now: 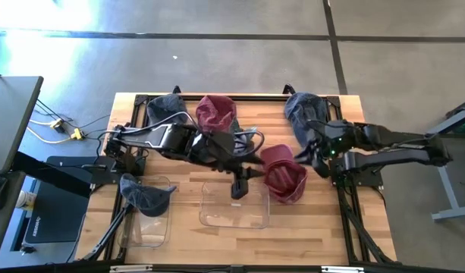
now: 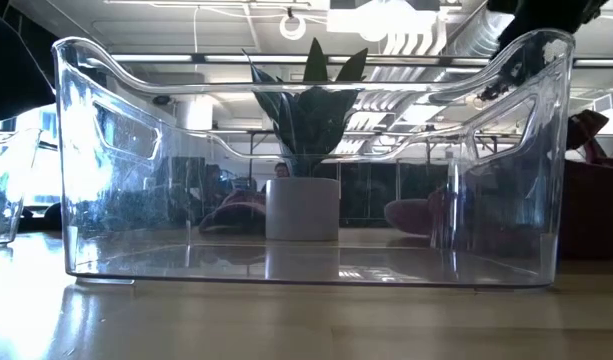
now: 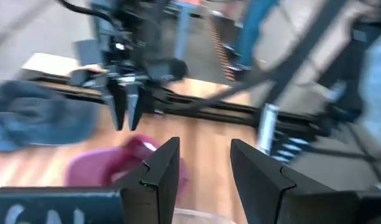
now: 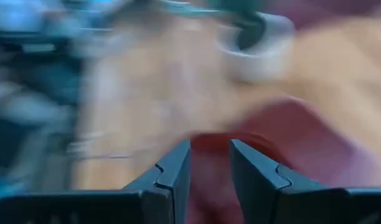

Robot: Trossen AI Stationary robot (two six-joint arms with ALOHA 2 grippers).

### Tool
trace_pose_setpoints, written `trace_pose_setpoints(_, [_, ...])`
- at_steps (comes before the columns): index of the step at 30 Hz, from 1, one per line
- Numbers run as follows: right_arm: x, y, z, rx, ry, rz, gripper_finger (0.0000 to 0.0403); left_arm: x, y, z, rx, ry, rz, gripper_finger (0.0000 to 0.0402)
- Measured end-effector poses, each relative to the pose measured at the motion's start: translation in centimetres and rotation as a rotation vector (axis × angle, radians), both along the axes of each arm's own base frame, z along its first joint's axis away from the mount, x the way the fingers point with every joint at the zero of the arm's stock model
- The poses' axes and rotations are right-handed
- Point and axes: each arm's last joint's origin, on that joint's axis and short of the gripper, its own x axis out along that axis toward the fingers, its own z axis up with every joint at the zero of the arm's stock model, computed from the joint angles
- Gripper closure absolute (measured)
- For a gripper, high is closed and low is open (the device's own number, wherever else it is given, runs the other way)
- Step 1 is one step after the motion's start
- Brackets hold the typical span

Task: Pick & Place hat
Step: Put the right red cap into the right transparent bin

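Hats lie across the wooden table (image 1: 217, 235), and the one we watch is the maroon hat (image 1: 285, 176) at about three o'clock from the table's middle, just right of the clear middle bin (image 1: 234, 206). From above we see the right gripper (image 1: 317, 161) just off that hat at its three o'clock side; whether it touches the cloth we cannot tell. Its wrist camera shows both fingers (image 4: 178, 168) parted with an empty gap, the red cloth just ahead of them. The left gripper (image 1: 238, 186) reaches over the middle bin's far rim, at nine o'clock from the same hat, fingers (image 3: 162, 171) apart and holding nothing. A second maroon hat (image 1: 215, 114) sits toward twelve o'clock, a dark blue hat (image 1: 145, 199) rests on the left-hand bin (image 1: 149, 227).
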Motion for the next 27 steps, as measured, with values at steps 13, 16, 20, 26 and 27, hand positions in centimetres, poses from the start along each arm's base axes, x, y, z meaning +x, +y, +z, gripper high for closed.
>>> trace_pose_setpoints(13, [5.7,6.3,-4.2,-0.051,0.186,0.467,0.0175,-1.0,-1.8,-1.0,-0.031,0.118,-0.082,0.0264])
trace_pose_setpoints(16, [6.4,7.4,-6.0,-0.168,0.286,0.471,0.0177,-1.0,-1.7,-1.1,-0.032,0.136,-0.072,0.0264])
trace_pose_setpoints(20, [7.0,8.5,-7.6,-0.238,0.359,0.473,0.0226,-1.1,-1.7,-1.2,-0.027,0.147,-0.07,0.0264])
trace_pose_setpoints(26, [7.0,8.9,-7.6,-0.17,0.392,0.411,0.038,-1.1,-1.6,-1.2,-0.004,0.147,-0.081,0.0264])
trace_pose_setpoints(27, [7.0,8.9,-7.1,-0.133,0.39,0.406,0.039,-1.1,-1.6,-1.2,-0.004,0.147,-0.082,0.0264])
